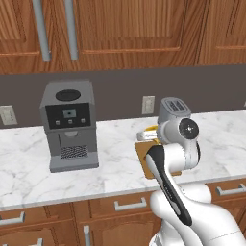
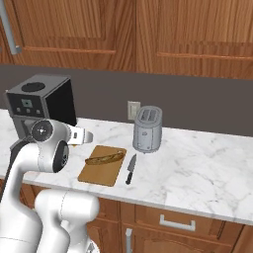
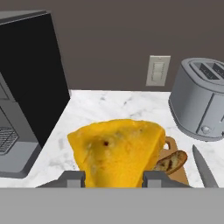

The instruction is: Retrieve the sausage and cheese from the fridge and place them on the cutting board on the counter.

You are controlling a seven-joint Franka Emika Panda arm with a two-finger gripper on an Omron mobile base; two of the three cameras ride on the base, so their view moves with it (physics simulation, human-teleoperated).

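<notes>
The cheese (image 3: 116, 153), a bright yellow wedge, sits between my two fingertips in the hand view, with my gripper (image 3: 113, 179) shut on it. In the left base view a sliver of the cheese (image 1: 151, 128) shows at the hand, above the far left corner of the cutting board (image 1: 141, 153). The light-brown cutting board (image 2: 101, 170) lies on the white marble counter (image 2: 197, 168), with the golden-brown sausage on it. The fridge is out of view.
A black-handled knife (image 2: 131, 169) lies just right of the board. A grey toaster (image 2: 147, 128) stands behind the knife. A grey coffee machine (image 1: 69, 125) stands to the left of the board. Wooden wall cabinets hang above the counter.
</notes>
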